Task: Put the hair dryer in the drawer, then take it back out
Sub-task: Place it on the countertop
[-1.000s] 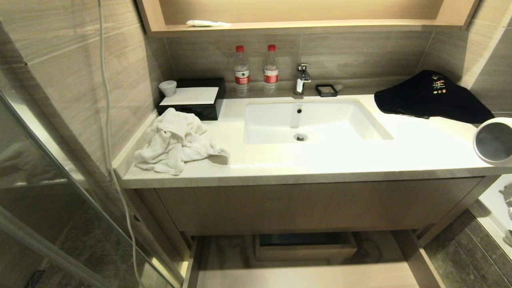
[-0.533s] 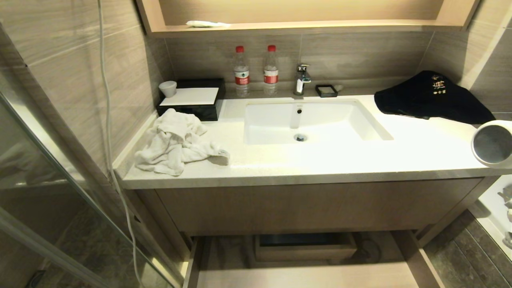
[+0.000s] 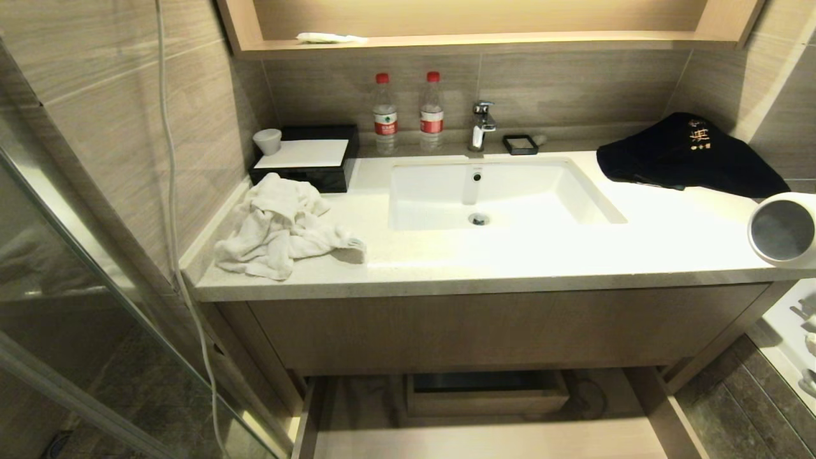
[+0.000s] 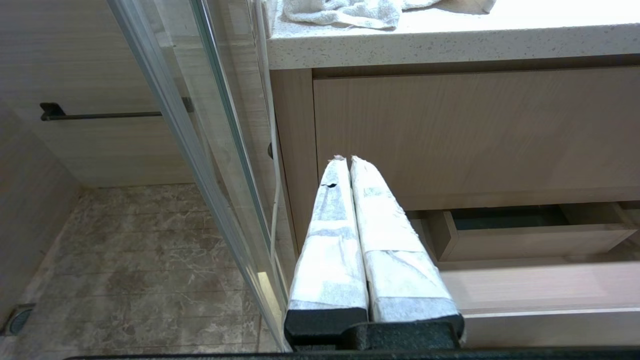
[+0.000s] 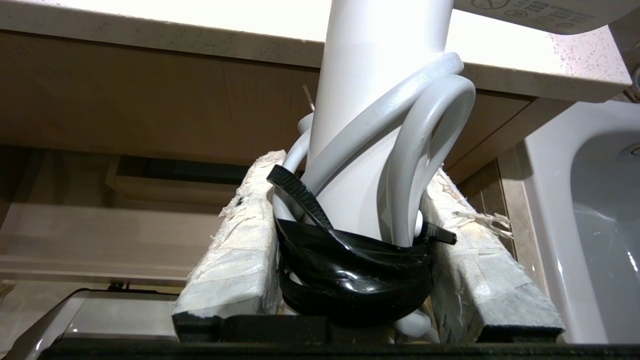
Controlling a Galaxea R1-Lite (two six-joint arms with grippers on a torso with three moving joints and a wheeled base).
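In the head view the hair dryer (image 3: 783, 229) shows at the right edge of the frame, its dark grey round end facing the camera, level with the front corner of the pale stone countertop (image 3: 510, 255). Below the cabinet front the drawer (image 3: 484, 440) stands pulled out, its pale wood floor bare in the part that shows. On the counter lie a crumpled white towel (image 3: 280, 226) at the left, two water bottles (image 3: 408, 111) behind the white sink (image 3: 491, 191), and a black cloth (image 3: 688, 156) at the right.

The left wrist view shows the left gripper (image 4: 346, 160) hanging beside the glass shower door (image 4: 200, 150) in front of the cabinet — its tape-wrapped fingers pressed together, holding nothing.

In the right wrist view the right gripper (image 5: 350, 195) is clamped on the hair dryer's white handle (image 5: 370, 100) and bundled cord (image 5: 425, 145), the black strap (image 5: 350, 265) sitting between its padded fingers — the dryer held upright in front of the countertop's edge, to the right of the open drawer.
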